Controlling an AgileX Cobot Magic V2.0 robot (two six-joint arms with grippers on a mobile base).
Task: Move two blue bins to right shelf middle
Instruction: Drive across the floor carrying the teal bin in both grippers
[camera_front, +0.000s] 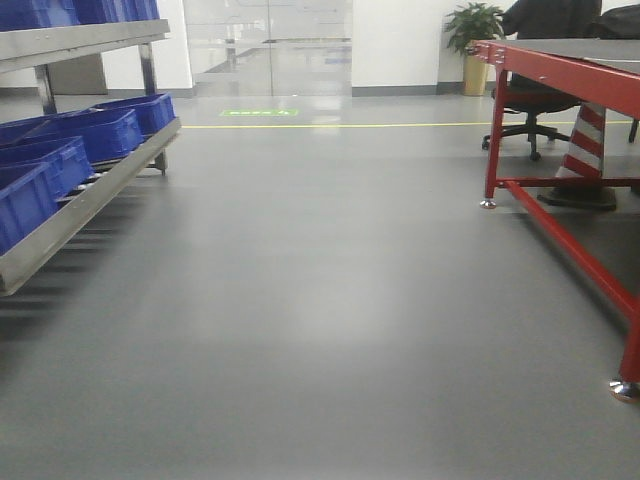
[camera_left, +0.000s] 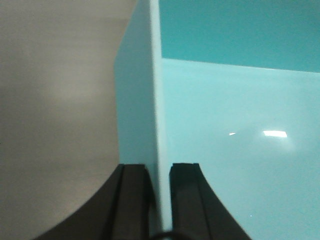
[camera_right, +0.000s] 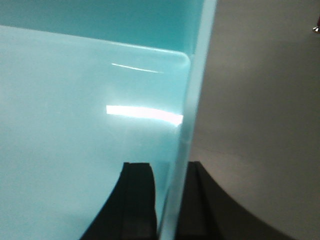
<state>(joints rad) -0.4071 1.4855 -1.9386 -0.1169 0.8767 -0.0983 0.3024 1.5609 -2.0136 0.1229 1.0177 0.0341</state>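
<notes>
Left wrist-mounted, left gripper (camera_left: 158, 168) astride wall of bin (camera_left: 235, 150)

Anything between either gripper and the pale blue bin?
No. The left gripper and right gripper each clamp a wall of the pale blue bin, one finger on either side. The right shelf is not in view.

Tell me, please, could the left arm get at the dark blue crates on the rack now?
Probably not: the left pincer is shut on the pale blue bin, clamping its wall, so it isn't free, and the crates sit off to the side on the rack.
</notes>
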